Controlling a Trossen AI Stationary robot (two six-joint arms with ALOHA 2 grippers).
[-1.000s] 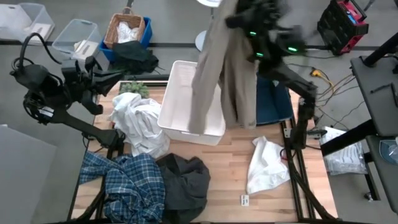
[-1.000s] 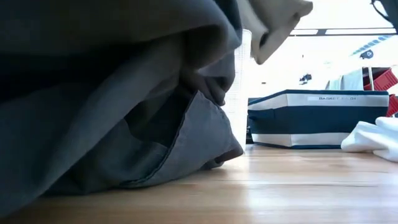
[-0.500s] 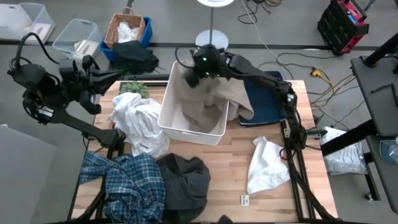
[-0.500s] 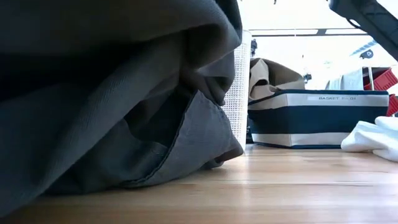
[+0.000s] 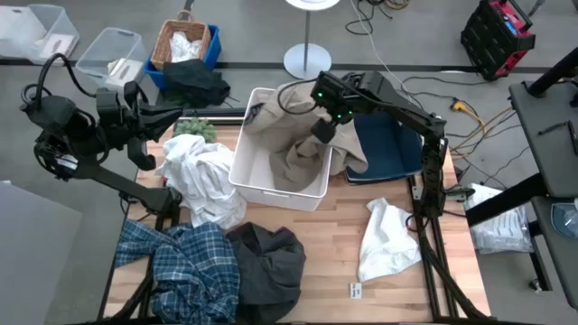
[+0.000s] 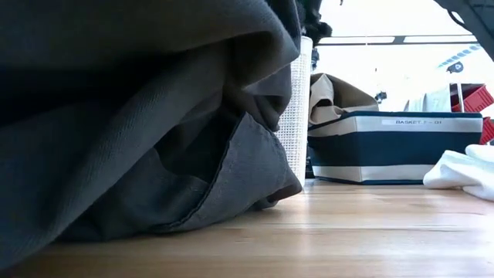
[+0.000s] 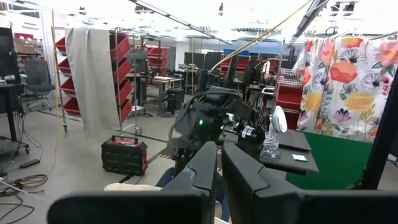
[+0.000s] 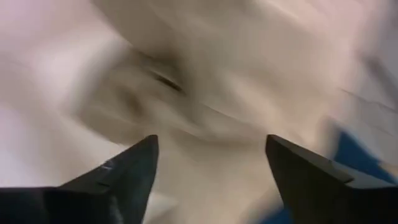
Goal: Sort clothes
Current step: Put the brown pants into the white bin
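Right gripper (image 5: pixel 321 129) hangs over the white bin (image 5: pixel 256 174) with fingers spread wide and nothing in them, the tan khaki garment (image 5: pixel 298 155) heaped in that bin and spilling onto the navy basket (image 5: pixel 393 149), while the left gripper (image 5: pixel 176 115) waits pressed together by the plant (image 5: pixel 193 127).

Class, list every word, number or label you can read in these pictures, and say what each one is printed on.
"BASKET": white strip along the top edge of the navy fabric basket, low view. The characters after it are too blurred to read.
Small white tag on the table, high view: too small to read.
Nothing else is readable.
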